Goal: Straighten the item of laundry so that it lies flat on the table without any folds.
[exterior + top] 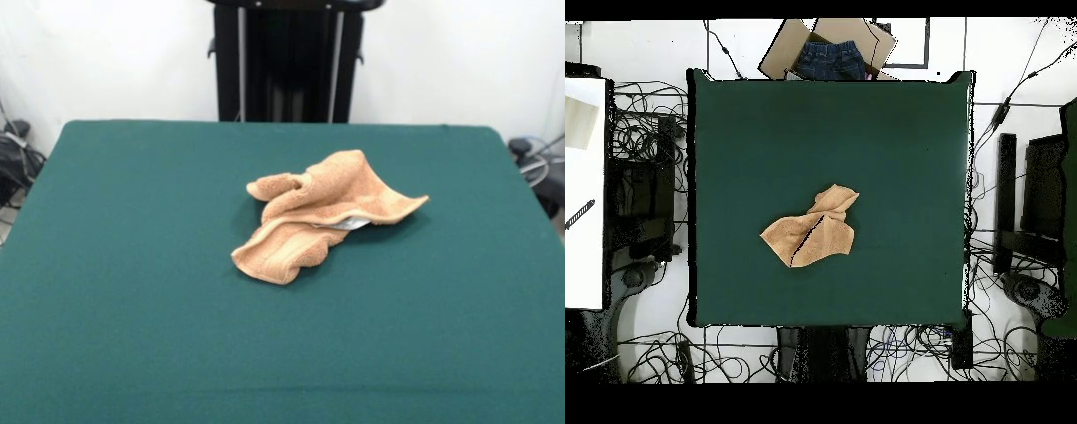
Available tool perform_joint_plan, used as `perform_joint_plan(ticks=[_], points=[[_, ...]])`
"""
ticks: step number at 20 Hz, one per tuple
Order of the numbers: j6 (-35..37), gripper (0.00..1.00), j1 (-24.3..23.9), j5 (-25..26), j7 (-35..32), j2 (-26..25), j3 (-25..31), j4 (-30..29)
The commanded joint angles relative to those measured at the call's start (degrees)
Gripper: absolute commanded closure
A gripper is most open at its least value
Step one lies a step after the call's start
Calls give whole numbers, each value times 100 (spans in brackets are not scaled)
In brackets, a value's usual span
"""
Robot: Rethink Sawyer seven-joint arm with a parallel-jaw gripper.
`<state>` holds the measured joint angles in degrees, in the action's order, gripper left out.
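A small tan terry-cloth towel [322, 212] lies crumpled near the middle of the dark green table [132, 291]. It is folded over itself, with a woven band along its near edge and a small white tag showing under a fold on the right. In the overhead view the towel [813, 232] sits a little below the centre of the table [895, 150]. The gripper shows in neither view; only the black pedestal [287, 62] stands at the table's far side.
A cardboard box with dark blue clothing [830, 55] sits beyond the table's top edge in the overhead view. Cables [650, 150] cover the floor around the table. Dark equipment [1045, 190] stands at the right, a white surface [583, 190] at the left.
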<state>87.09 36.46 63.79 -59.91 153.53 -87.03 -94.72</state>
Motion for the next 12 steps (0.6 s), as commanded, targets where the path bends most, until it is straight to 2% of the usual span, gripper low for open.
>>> perform_joint_plan(ticks=[1, 5, 9, 12], points=[[651, 0, 827, 110, -475, -537, -594, 20], [371, 0, 951, 346, -624, -481, -684, -219], [-28, 0, 1072, 699, -596, -682, -646, -410], [43, 0, 1214, 644, -725, -538, -741, -349]])
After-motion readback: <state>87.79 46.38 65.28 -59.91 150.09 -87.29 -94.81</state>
